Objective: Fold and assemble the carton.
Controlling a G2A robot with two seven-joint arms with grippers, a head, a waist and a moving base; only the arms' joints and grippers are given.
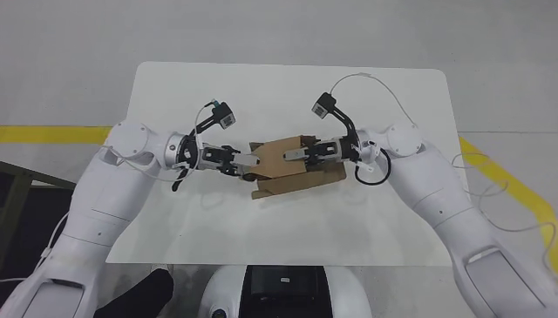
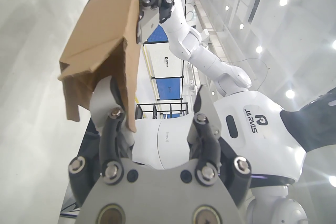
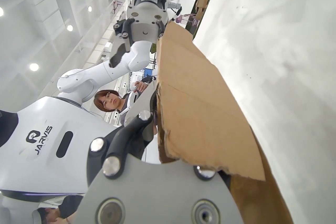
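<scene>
**Mid-table: brown carton with a gripper at each end**

So the carton [image 1: 288,168] is a half-folded brown cardboard one, slightly skewed, around the middle of the white table [image 1: 174,91]. It's well apart from every table edge, with bare tabletop on all four sides. Out past both short sides of the table there's a yellow floor line [image 1: 52,133].

Both arms come in from the sides with elbows out and forearms angled inward. The two grippers face each other along the carton's length.

The left gripper [image 1: 237,165] is at the carton's open, flappy end and spread wide. From its wrist view, one of its fingers [image 2: 203,107] stands free in the air. The other one is tucked partly behind the loose flaps, right against a carton wall, so that wall sits between the two with loads of gap left.

The right gripper [image 1: 295,154] is over the opposite end, up on the carton's top panel. The cardboard has a ragged torn-looking edge close to that wrist. That gripper is closed, though the cardboard covers much of it. Honestly can't tell whether the carton rests on the table or is held off it.
</scene>
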